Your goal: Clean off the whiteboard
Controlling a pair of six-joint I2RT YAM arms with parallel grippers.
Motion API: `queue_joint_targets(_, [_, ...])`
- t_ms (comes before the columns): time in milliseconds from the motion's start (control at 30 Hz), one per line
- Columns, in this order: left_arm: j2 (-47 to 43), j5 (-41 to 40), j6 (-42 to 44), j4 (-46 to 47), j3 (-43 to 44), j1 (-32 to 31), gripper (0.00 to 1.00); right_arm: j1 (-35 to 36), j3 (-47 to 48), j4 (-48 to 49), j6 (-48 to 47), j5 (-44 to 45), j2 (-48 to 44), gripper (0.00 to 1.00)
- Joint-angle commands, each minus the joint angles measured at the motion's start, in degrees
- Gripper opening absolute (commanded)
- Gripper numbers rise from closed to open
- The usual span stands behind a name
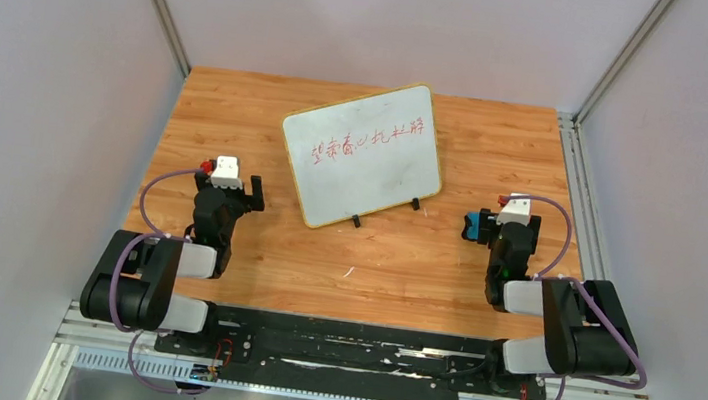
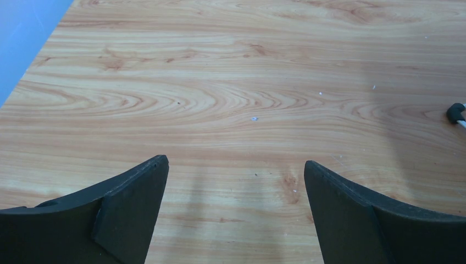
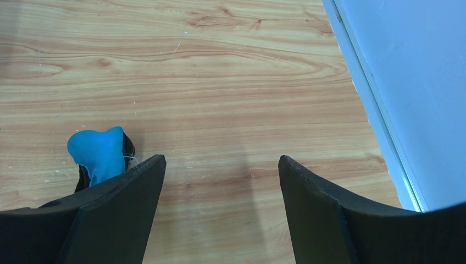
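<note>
The whiteboard (image 1: 363, 154) stands tilted in the middle of the wooden table (image 1: 404, 256), yellow-framed, with red handwriting across its upper half. One of its black feet (image 2: 455, 113) shows at the right edge of the left wrist view. My left gripper (image 1: 230, 190) is open and empty over bare wood (image 2: 236, 165), left of the board. My right gripper (image 1: 498, 229) is open and empty (image 3: 222, 162), right of the board. A blue and black eraser-like object (image 1: 471, 225) sits just outside its left finger (image 3: 99, 151).
Grey enclosure walls surround the table. A metal rail (image 1: 572, 175) runs along the right table edge and shows in the right wrist view (image 3: 379, 110). The left wall (image 2: 22, 33) is close to the left gripper.
</note>
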Motion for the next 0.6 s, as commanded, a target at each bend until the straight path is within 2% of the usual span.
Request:
queue_joint_targets(0, [0.09,-0.91,0.79,2.1,0.66,-0.25,0.98,-0.91,1.05,0.4,0.78,-0.38,-0.43,0.77])
queue_joint_targets(567, [0.12,-0.91,0.75,2.14,0.66,-0.25,0.98,-1.78,1.69,-0.84,1.14,-2.56,-0.38,0.77])
